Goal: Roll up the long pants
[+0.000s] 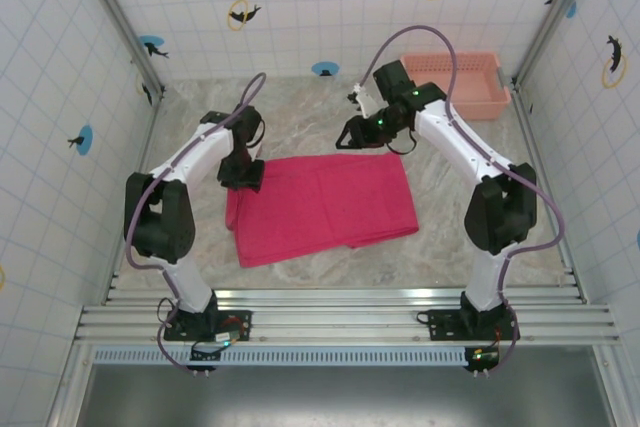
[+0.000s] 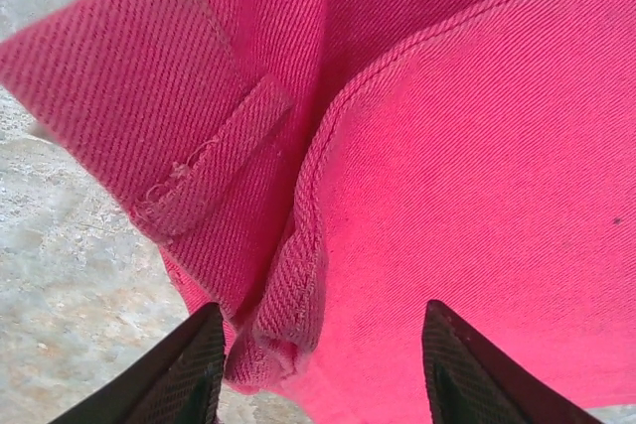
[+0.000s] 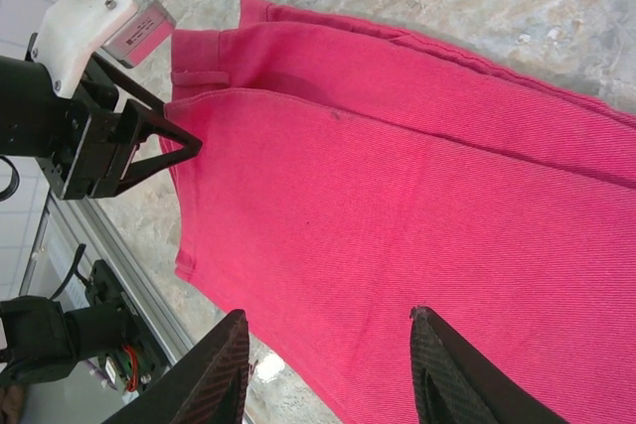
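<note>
Magenta-red cloth: the long pants (image 1: 320,209) lie flat in the middle of the pale marbled table (image 1: 450,237), folded into a rough rectangle.
Long axis: from my top camera it runs left to right, with the right end tipped slightly away from the arm bases.
Which way it points: the waistband (image 3: 189,196) is at the left end, and the legs stretch toward the right.
Left pincer (image 1: 243,179): it sits at the far-left corner of the pants. Its own camera shows it (image 2: 318,374) with fingers apart, straddling the waistband corner beside a belt loop (image 2: 214,161).
Right pincer (image 1: 350,137): it hangs over the far edge of the pants. Its own camera shows it (image 3: 328,374) spread wide, with cloth beneath it.
Hard to make out: I cannot tell whether either pincer's tips touch the cloth, or how many layers are stacked.
Cut off: the leg ends run past the right border of the right wrist picture, and in the top view the left arm covers the corner it works on.
View differences: the left wrist camera gives me the twill weave and the frayed stitching on the loop. The right wrist camera shows the left pincer (image 3: 184,141) from the side, at the waistband. The top camera gives the full outline and a salmon-pink basket (image 1: 455,87) in the far right corner, well apart from the pants.
</note>
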Robot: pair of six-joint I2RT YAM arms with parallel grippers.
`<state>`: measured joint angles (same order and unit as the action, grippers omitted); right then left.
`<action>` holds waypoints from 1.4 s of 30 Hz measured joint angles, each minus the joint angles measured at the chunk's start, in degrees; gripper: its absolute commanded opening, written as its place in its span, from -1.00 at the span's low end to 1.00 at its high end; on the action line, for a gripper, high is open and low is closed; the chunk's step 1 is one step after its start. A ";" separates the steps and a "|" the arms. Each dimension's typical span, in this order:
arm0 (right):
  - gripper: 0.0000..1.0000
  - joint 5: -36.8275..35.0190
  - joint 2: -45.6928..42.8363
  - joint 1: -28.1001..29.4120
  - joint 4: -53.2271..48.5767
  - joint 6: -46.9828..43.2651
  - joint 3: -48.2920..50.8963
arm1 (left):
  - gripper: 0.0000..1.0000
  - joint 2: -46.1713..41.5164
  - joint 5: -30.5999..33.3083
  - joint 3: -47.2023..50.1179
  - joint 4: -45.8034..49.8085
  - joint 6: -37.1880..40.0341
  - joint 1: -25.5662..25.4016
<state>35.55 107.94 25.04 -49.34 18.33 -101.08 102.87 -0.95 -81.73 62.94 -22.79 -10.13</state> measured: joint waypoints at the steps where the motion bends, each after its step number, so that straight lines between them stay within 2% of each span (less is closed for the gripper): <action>1: -0.09 0.00 0.00 -0.20 -0.02 0.00 0.00 | -0.08 0.00 -0.07 -0.09 0.00 0.17 0.00; 6: -0.09 0.04 0.00 -1.03 0.00 0.00 0.02 | -0.08 0.66 -0.04 -0.13 0.07 0.28 0.00; 14: -0.10 0.11 -0.31 -1.38 0.15 -0.11 0.44 | -0.28 1.92 0.63 -0.07 0.17 0.50 0.00; 19: -0.10 0.24 -0.72 -1.38 0.44 -0.20 0.92 | -0.99 3.32 1.51 -0.02 0.15 1.53 0.00; 28: -0.10 0.26 -1.90 -2.16 0.96 -0.22 2.73 | -1.00 5.51 -0.11 -1.25 0.92 1.81 0.00; 36: -0.11 0.17 -3.98 -6.40 1.20 -0.31 6.99 | -1.00 3.82 -3.58 -11.50 7.17 3.56 0.24; 42: -0.08 -0.33 -5.40 -9.18 1.33 -0.46 12.11 | -1.00 2.97 -6.40 -19.30 9.38 5.22 3.58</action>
<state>35.22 102.54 15.86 -48.01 17.87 -88.97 105.84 -7.35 -101.03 72.31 -17.56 -6.55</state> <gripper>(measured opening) 0.449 0.077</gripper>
